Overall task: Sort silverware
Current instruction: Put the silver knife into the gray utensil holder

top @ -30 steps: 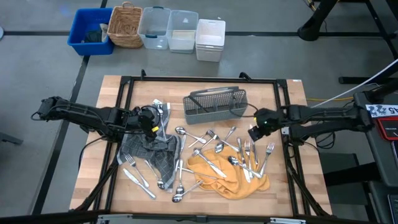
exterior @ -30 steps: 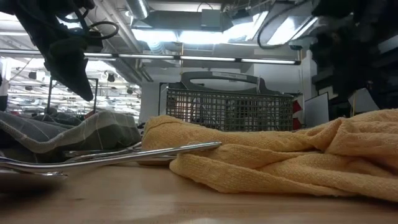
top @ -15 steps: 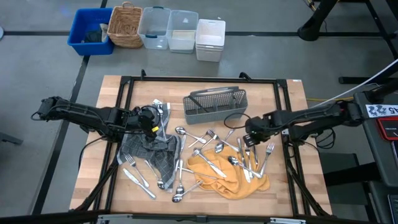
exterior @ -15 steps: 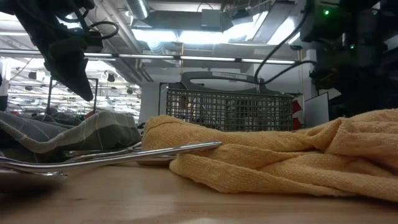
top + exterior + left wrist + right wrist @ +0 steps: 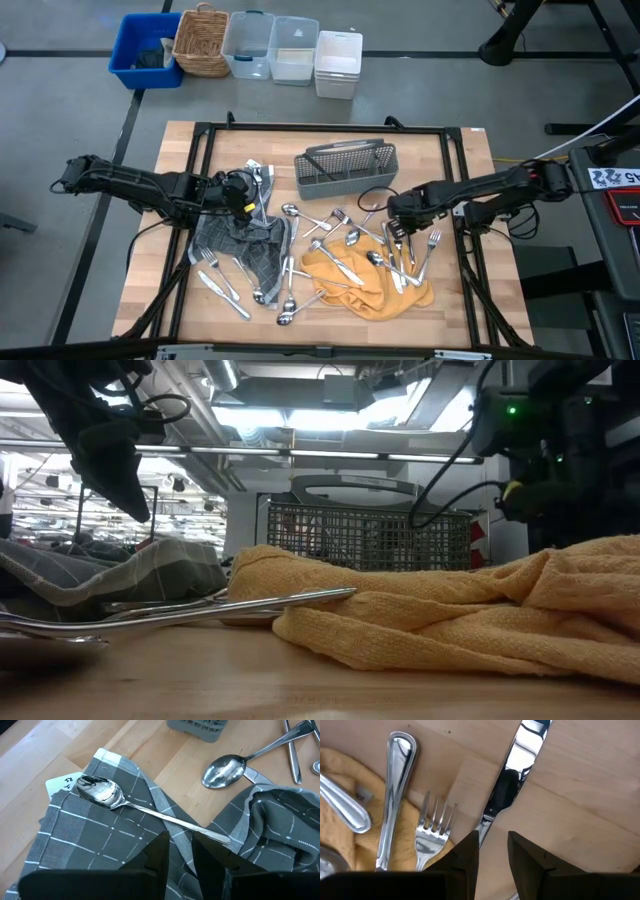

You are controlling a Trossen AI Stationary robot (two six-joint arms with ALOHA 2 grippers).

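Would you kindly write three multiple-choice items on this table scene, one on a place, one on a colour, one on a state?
1. Where does the grey mesh caddy stand?
A. near the wooden table's far edge, between the two arms
B. on the yellow cloth
C. on the floor

2. What colour is the crumpled cloth under the forks nearest the right hand?
A. blue
B. yellow
C. white

3. How does the shiny metal spoon in front of the left hand lie?
A. standing in the caddy
B. clamped between the fingers
C. flat on the grey checked cloth, untouched

Answers: 1 A, the high view shows it there; 2 B, both high and low views show yellow; 3 C, the left wrist view shows it lying beyond the fingertips.
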